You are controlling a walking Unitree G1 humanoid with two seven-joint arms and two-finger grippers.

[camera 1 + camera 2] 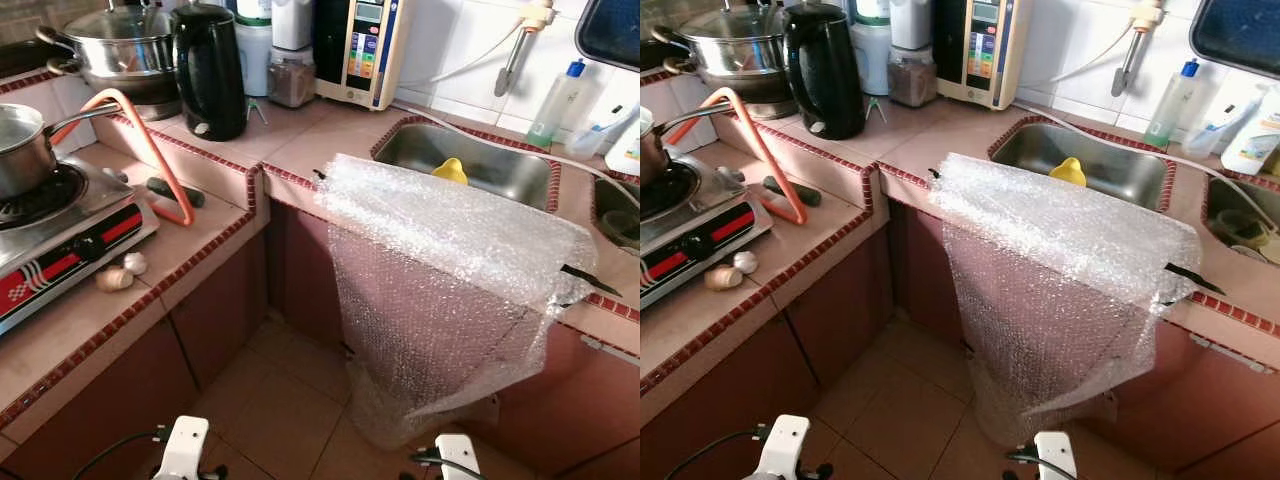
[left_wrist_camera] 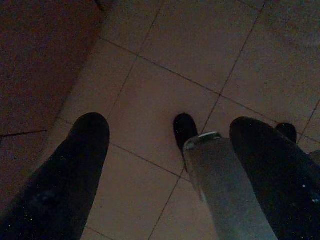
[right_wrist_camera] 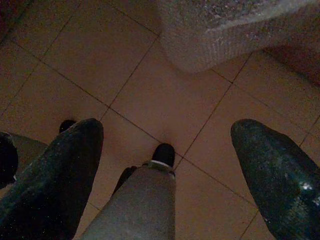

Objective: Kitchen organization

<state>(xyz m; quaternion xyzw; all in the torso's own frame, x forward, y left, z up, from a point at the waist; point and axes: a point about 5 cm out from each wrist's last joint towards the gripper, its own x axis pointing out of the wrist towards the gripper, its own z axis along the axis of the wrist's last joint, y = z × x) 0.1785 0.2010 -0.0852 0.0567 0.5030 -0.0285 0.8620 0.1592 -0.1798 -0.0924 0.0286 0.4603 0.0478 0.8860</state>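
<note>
Both arms hang idle over the tiled floor (image 2: 165, 65): left gripper (image 2: 170, 150) and right gripper (image 3: 167, 150) spread wide, empty. Bubble wrap (image 1: 450, 250) drapes over the counter (image 1: 300, 140) edge at 3 o'clock, in front of the sink (image 1: 420, 150), where a yellow item (image 1: 450, 170) lies. Judged progress: nothing grasped yet; the wrap is untidied. Kettle (image 1: 210, 70) and pot (image 1: 120, 45) stand at 11 o'clock, stove (image 1: 60, 230) at 9, two garlic bulbs (image 1: 122, 272) beside it.
</note>
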